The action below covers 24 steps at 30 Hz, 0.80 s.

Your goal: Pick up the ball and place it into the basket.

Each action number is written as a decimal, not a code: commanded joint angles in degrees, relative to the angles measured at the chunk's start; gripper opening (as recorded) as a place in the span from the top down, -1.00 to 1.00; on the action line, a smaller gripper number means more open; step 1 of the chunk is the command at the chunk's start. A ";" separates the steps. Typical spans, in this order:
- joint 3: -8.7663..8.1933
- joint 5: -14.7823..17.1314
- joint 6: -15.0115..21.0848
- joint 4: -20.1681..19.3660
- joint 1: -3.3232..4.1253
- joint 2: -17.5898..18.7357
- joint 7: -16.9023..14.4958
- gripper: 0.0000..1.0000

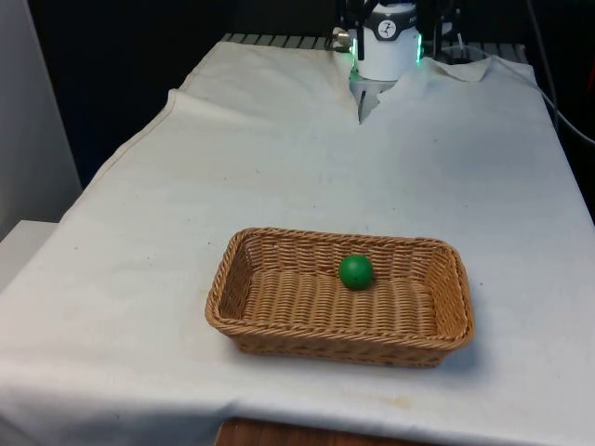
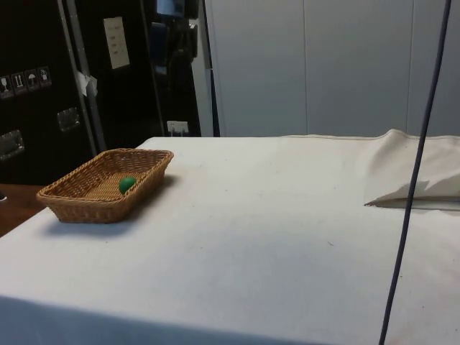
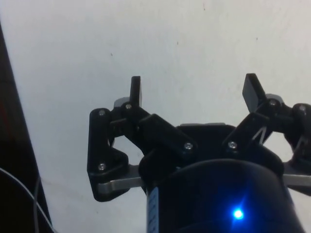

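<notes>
1 green ball (image 1: 355, 271) already lies inside wicker basket (image 1: 279, 325), toward far wall. Gripper (image 3: 194, 90) over bare white cloth (image 1: 279, 167), jaws spread wide, empty. Judgement: placement looks done; best move is keeping arm clear of basket, no regrasp.

The pincer (image 3: 194, 92) hangs over the bare white cloth (image 3: 194, 39) of the tabletop, its two black fingers (image 3: 135, 91) spread wide apart with nothing between them. A dark strip (image 3: 12, 145) along one edge may be the tabletop's border.
</notes>
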 commanded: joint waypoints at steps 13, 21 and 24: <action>0.00 -4.47 -3.72 -1.72 -0.06 -1.32 2.29 -1.00; -0.17 -7.96 -5.44 -3.78 -0.34 -3.61 3.50 -1.00; -0.29 -10.14 -6.25 -4.70 -0.46 -4.58 4.58 -1.00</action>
